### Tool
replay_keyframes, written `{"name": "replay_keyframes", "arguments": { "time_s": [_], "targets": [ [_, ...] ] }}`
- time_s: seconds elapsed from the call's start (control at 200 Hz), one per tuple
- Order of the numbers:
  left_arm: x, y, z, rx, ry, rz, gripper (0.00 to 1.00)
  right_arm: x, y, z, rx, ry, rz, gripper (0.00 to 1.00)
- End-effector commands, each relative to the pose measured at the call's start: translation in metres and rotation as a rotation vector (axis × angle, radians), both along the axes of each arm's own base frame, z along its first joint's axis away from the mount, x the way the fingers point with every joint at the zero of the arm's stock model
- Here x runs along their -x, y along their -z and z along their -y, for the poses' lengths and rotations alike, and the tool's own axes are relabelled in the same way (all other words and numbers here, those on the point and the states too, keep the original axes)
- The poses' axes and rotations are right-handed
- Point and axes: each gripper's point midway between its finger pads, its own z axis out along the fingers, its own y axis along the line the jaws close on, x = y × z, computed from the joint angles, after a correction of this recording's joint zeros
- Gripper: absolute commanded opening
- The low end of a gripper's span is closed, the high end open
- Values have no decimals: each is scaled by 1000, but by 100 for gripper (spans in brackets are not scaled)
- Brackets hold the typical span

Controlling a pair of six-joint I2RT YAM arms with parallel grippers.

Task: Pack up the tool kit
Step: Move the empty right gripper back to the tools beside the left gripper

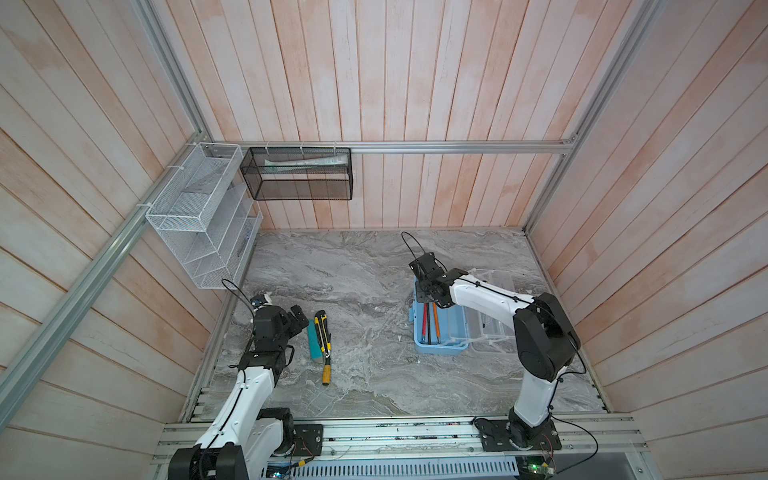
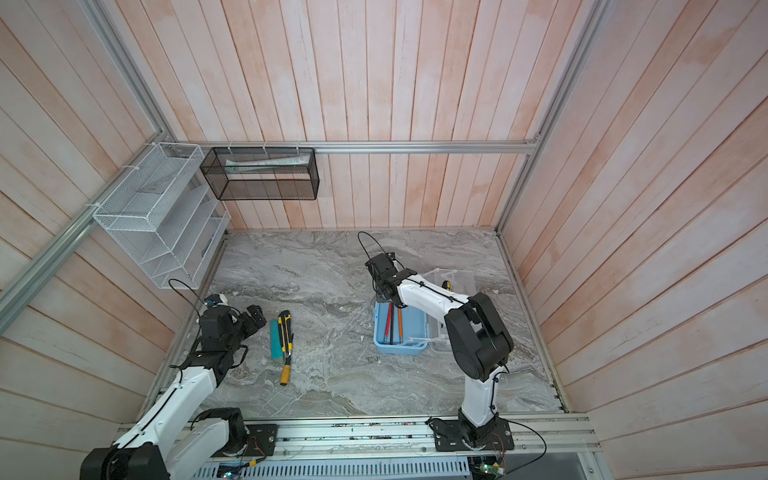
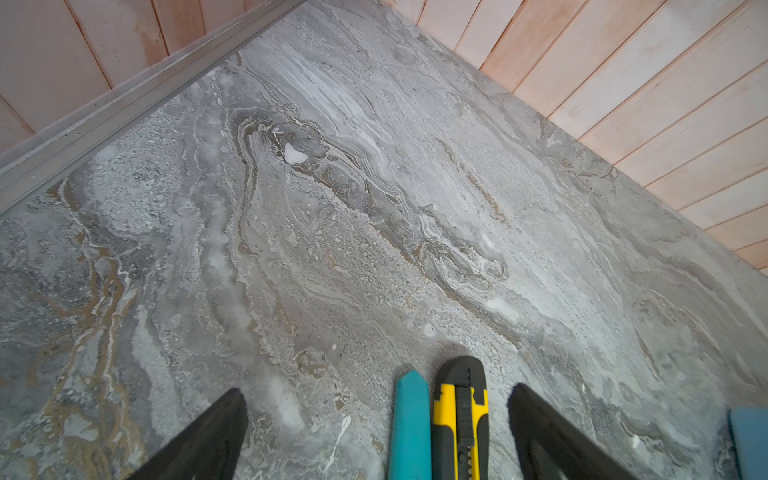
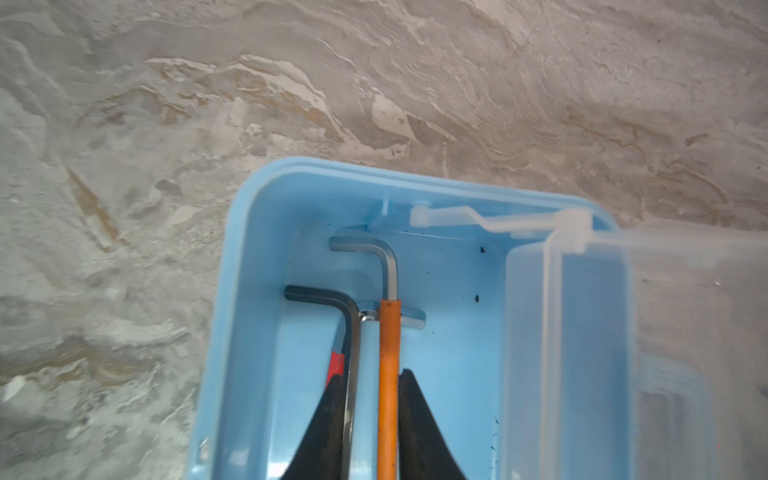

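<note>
Grey marbled tabletop (image 1: 353,270) enclosed by pale plank walls; a white wire rack (image 1: 199,216) and a black mesh basket (image 1: 299,174) hang from the rail at the far left corner. The tool kit (image 1: 440,350), a pale-blue case, lies on the right half of the table with its clear lid (image 1: 492,328) folded open to the right. The right gripper (image 1: 430,293) points down into the far end of the case; in the right wrist view its jaws stand narrowly apart with a black hex key (image 4: 351,332) and an orange-sleeved hex key (image 4: 388,374) between them, both lying along the case floor; whether the fingers (image 4: 419,424) press on the keys cannot be told. The left gripper (image 3: 376,390) is spread wide, low over the table's left side, just beside a teal strip (image 3: 409,424) and a yellow-and-black utility knife (image 3: 459,415), which lie side by side. A yellow-handled tool (image 1: 327,372) lies at the knife's near end.
</note>
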Motion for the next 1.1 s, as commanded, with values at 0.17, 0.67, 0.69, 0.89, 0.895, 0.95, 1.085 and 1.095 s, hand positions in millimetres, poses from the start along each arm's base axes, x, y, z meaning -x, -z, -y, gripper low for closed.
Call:
{"name": "replay_keyframes", "arguments": {
  "time_s": [0.17,0.67,0.69,0.89,0.895,0.95,1.085,1.095],
  "targets": [
    [1,-2,-4,-2,-20,8,100,31,-46,-139,-301,-428,1,32],
    [11,-1,-19,3,-115,3,100,133,34,-288,-239,-843,-247,47],
    [12,0,-21,4,-132,-1,100,137,38,-289,-231,-848,-258,48],
    [19,4,-32,26,-186,-11,100,164,47,-294,-220,-865,-334,51],
    [19,4,-32,27,-186,-11,100,164,48,-293,-218,-863,-335,51],
    [20,4,-34,31,-191,-7,100,166,53,-288,-191,-837,-348,51],
    [25,6,-40,46,-223,-5,100,169,60,-276,-131,-804,-373,51],
    [25,6,-40,49,-221,-5,100,169,60,-276,-131,-802,-375,51]
  ]
}}
